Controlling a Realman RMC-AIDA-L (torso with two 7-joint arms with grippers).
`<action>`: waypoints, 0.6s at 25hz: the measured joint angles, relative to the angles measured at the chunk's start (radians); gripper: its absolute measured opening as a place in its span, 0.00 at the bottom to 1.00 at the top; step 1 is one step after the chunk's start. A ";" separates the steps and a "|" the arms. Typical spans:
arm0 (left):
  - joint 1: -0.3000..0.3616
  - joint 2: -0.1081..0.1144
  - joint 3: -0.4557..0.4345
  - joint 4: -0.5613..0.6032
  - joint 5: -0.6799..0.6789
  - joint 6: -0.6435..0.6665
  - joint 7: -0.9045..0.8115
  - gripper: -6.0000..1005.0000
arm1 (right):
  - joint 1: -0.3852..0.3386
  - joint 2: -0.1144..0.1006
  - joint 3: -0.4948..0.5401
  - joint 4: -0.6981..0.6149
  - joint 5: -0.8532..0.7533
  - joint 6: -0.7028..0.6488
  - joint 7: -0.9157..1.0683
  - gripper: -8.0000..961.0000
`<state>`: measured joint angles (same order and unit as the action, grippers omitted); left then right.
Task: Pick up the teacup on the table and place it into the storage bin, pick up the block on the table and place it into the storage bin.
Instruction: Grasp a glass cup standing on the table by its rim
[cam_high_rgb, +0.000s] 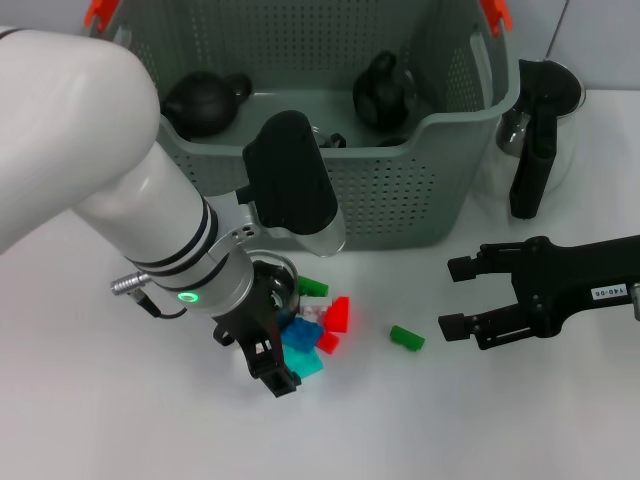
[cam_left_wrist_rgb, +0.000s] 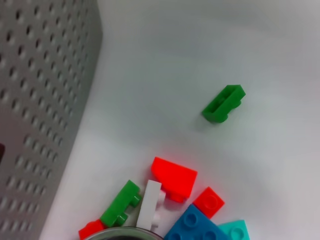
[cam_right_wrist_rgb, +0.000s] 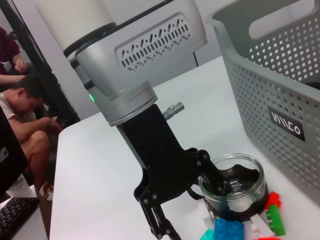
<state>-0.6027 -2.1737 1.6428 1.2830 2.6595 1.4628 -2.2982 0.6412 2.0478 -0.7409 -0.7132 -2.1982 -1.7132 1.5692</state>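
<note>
**A:** So starting on the left, we've got the left gripper (cam_high_rgb: 272, 345) down at the table by the pile of blocks (cam_high_rgb: 315, 330). From the right wrist view, one finger (cam_right_wrist_rgb: 212, 177) dips inside a little clear glass cup (cam_right_wrist_rgb: 232, 187) and the other sits outside, so the jaws are spread part way across the rim. Can't tell if they're actually pinching the glass wall yet.

**B:** Yeah, same read here. That cup is round and see-through, standing upright right beside the blocks, close in front of the storage bin (cam_high_rgb: 400, 200).

**A:** The blocks are glossy plastic studded bricks: blue, teal, red, white and green, all bunched together and touching the cup. One green block (cam_high_rgb: 406, 339) lies on its own, well apart to the right.

**B:** The bin is grey-green plastic, perforated all over, with orange clips at the top corners. We see two dark round teapots (cam_high_rgb: 205, 100) inside it.

**A:** Then further right the right gripper (cam_high_rgb: 455, 298) hovers over the white table (cam_high_rgb: 120, 420), jaws wide open, holding nothing, pointing toward the lone green block.

**B:** And behind it, beside the bin's right end, there's a shiny metal thing with a black handle (cam_high_rgb: 535, 135). Can't tell what exactly.
</note>
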 joint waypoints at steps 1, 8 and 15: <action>0.000 0.000 0.000 0.001 -0.001 0.003 0.001 0.69 | 0.000 0.000 0.000 0.000 0.000 0.000 0.000 0.98; 0.000 0.000 0.000 0.008 -0.018 0.017 0.005 0.68 | 0.000 0.000 0.001 0.000 0.000 0.001 0.000 0.98; -0.002 0.000 0.013 0.013 -0.026 0.021 0.006 0.67 | 0.000 0.000 0.002 0.000 0.000 0.001 0.000 0.98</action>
<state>-0.6047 -2.1737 1.6556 1.2963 2.6338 1.4838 -2.2921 0.6412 2.0479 -0.7393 -0.7132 -2.1982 -1.7118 1.5692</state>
